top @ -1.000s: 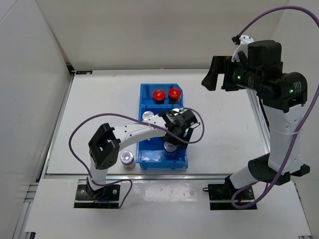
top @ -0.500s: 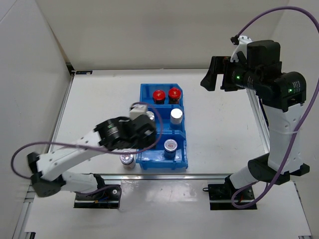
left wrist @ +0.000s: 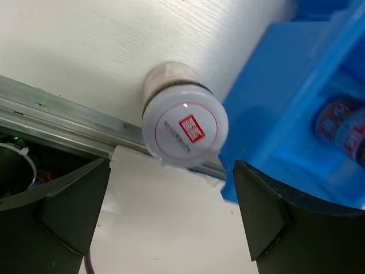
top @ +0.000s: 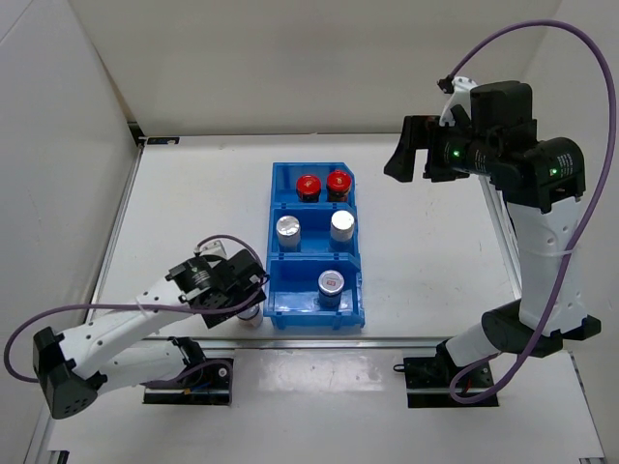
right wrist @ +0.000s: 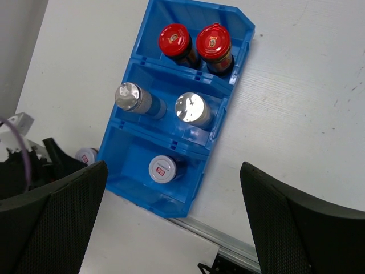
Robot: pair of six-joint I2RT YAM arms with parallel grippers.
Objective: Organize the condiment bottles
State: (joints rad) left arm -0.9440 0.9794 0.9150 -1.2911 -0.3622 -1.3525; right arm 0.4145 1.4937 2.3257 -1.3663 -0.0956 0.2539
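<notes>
The left fingers (left wrist: 74,211) stand spread wide in the left wrist view and grip nothing. Between them in that view, one short bottle (left wrist: 185,127) stands upright on the counter (left wrist: 85,57), its white cap carrying a red square mark. It is outside the blue bin (left wrist: 274,125), just beside the bin's outer wall; contact cannot be confirmed. A metal rail (left wrist: 57,120) runs along the counter edge near the bottle. Inside the bin, the red-marked label of a second short bottle (left wrist: 342,128) is partly visible. In the right wrist view, the right fingers (right wrist: 51,222) are likewise spread and empty, high above the bin. The far compartment holds two red-capped bottles (right wrist: 175,40) (right wrist: 214,41), side by side. The middle compartment holds two taller silver-capped bottles (right wrist: 128,94) (right wrist: 191,107). The near compartment holds the second short bottle alone. In the top external view, the left fingers sit low at the near edge of the counter, by the bin's left wall, partly hiding the short bottle. The right fingers are raised over the far right of the counter, well apart from the bin.
</notes>
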